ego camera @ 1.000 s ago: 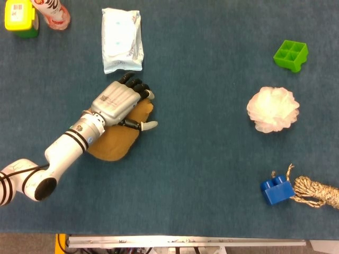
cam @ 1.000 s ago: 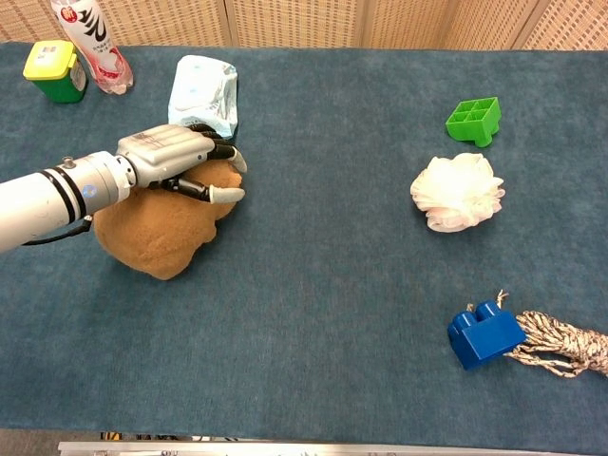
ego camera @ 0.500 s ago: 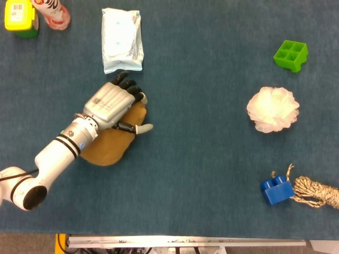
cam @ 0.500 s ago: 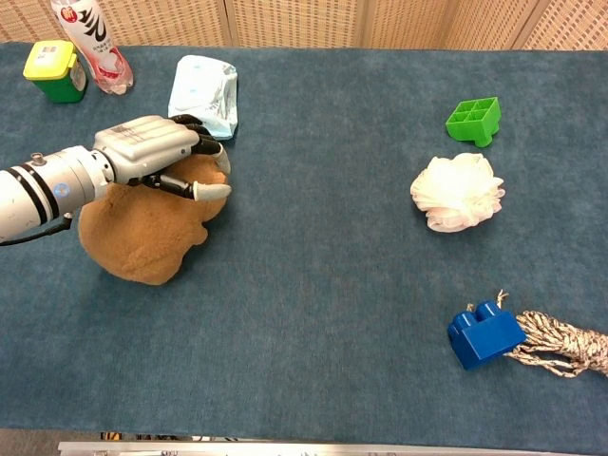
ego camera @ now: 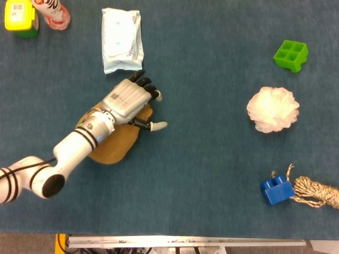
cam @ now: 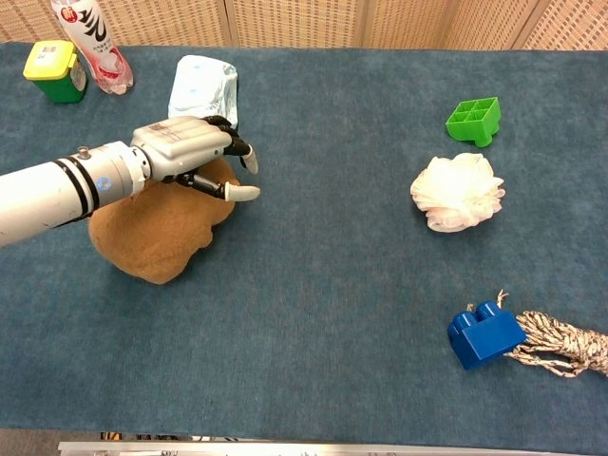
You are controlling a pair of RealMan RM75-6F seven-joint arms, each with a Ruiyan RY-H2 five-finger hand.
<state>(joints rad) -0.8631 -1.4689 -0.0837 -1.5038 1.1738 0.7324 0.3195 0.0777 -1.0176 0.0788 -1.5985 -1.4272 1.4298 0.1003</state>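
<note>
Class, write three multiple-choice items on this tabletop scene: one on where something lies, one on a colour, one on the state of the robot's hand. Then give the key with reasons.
1. What lies right beside the blue block?
A. a frayed rope
B. a white pouf
C. a wipes pack

2. What colour is the small compartment tray?
A. red
B. green
C. black

3. How is the left hand?
A. gripping a bottle
B. fingers apart over the brown plush
C. out of sight

Key: 1 A, the frayed rope touches the blue block. 2 B, the compartment tray is bright green. 3 B, the left hand is over the brown plush, fingers spread and holding nothing.
</note>
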